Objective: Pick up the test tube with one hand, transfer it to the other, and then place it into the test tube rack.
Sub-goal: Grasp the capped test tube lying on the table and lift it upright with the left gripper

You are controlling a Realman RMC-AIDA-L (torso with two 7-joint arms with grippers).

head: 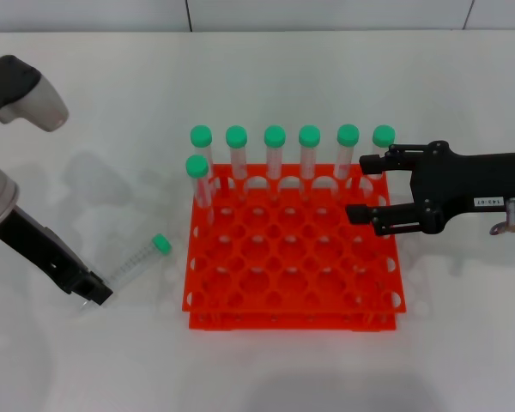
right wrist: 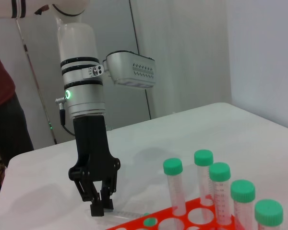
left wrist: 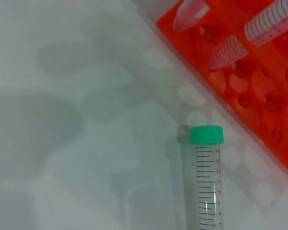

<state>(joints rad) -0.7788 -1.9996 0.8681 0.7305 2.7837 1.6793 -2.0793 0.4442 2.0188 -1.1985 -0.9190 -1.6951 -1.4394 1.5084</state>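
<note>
The test tube (head: 137, 262), clear with a green cap, lies on the white table left of the orange-red test tube rack (head: 292, 319), cap end toward the rack. My left gripper (head: 94, 292), unlabelled, is at the tube's bottom end with its fingers closed in around it. The right wrist view shows that gripper (right wrist: 100, 210) pointing down at the table. The left wrist view looks along the tube (left wrist: 205, 187) to its cap, with the rack (left wrist: 269, 81) beyond. My labelled right gripper (head: 360, 187) hovers open over the rack's right side, holding nothing.
Several green-capped tubes (head: 275, 159) stand upright along the rack's back row, and one more (head: 197, 180) stands in the second row at the left. Bare table lies around the rack on the left and in front.
</note>
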